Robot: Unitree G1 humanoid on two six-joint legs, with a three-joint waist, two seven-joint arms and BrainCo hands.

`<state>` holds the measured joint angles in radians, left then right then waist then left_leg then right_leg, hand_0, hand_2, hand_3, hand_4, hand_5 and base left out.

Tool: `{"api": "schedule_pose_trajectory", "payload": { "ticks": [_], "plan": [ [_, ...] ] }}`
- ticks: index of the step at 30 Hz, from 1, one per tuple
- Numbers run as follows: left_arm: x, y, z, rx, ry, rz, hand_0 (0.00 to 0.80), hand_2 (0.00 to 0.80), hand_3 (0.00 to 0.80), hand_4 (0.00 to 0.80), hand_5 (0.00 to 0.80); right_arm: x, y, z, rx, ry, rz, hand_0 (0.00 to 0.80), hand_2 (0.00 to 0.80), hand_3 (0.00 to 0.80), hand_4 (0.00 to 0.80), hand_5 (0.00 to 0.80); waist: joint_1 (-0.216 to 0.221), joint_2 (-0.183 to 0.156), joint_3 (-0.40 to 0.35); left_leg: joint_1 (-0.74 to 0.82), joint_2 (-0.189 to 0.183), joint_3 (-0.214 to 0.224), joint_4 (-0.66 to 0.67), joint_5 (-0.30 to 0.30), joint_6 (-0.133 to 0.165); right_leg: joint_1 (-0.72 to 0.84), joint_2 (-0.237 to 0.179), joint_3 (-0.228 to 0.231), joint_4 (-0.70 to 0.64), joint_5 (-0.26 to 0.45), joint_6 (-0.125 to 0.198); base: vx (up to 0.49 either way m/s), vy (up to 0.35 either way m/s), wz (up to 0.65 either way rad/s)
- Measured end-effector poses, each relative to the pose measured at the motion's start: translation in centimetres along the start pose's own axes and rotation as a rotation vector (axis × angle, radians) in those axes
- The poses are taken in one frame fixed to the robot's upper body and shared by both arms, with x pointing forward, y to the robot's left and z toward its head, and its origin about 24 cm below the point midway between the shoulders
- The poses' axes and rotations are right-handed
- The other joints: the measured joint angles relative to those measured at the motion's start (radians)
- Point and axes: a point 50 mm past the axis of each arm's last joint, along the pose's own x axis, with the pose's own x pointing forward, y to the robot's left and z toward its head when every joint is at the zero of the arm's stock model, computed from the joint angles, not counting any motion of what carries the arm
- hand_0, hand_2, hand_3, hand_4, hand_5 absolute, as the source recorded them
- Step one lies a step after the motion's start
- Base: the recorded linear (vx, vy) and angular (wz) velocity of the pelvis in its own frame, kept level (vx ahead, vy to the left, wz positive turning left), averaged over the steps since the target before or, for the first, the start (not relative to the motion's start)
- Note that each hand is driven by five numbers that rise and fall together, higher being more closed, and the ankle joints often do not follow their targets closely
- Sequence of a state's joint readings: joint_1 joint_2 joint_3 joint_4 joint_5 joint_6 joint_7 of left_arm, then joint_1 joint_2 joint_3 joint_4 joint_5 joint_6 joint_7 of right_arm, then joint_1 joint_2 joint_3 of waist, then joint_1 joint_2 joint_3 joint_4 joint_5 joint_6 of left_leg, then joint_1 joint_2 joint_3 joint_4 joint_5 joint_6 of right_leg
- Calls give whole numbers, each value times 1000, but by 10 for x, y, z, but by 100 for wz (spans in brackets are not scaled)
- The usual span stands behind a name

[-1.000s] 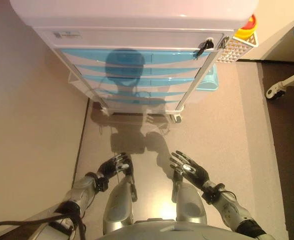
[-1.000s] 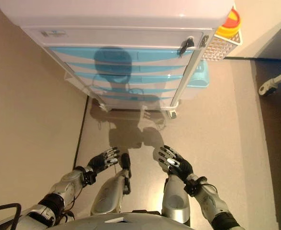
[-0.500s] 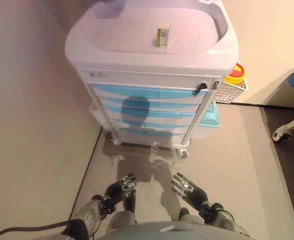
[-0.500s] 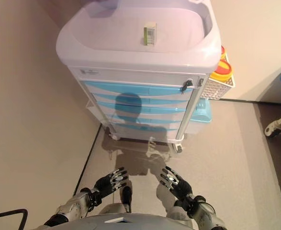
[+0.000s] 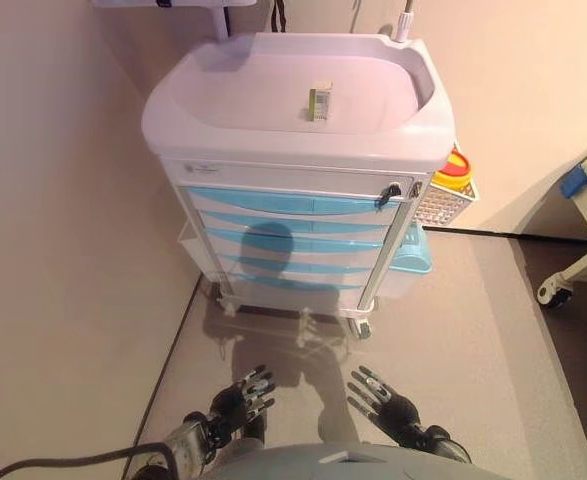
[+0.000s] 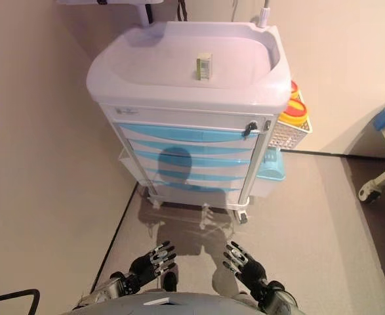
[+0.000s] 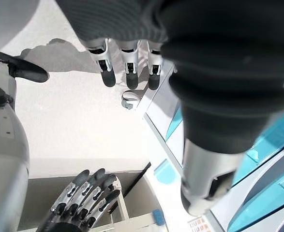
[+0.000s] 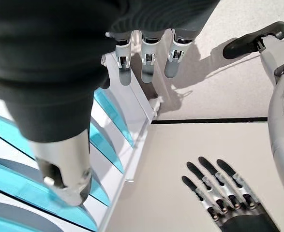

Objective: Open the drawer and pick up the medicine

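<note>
The fingers of both hands are spread straight and hold nothing: the left hand and the right hand hang low in the head views, over the beige floor and well short of the white medical cart with pale blue drawer fronts. Judged from this, the task has not really begun; every blue drawer looks flush with the cart's front, none pulled out, and neither hand is touching a handle. Opening a drawer, reaching in and lifting the medicine all remain to be done. The only medicine-like thing in sight is a small green-and-white box, which lies on the cart's recessed white top, about in its middle and apart from the raised rim. Its long axis runs away from the robot, roughly front to back across the top, one short end towards the drawers and the other towards the wall. Whether this box is the one meant, or another sits hidden inside a drawer, cannot be told. A white mesh basket holding a yellow-and-red container hangs on the cart's right side.
</note>
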<state>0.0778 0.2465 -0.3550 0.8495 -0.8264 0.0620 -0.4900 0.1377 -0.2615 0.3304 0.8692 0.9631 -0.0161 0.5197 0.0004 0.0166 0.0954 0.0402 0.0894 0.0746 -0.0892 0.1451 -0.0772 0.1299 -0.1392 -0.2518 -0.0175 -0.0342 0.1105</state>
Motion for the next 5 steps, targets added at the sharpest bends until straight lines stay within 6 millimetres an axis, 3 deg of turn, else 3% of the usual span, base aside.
{"api": "schedule_pose_trajectory", "payload": {
  "ticks": [5],
  "plan": [
    [1, -2, -1, -6, 1, -10, 0, 0, 0, 0, 0, 0, 0, -4, 23, 2, 6, 0, 0, 0, 0, 0, 0, -2, -2, 0, 0, 1, 0, 1, 1, 0, 0, 1, 0, 0, 0, 0, 0, 0]
  ]
}}
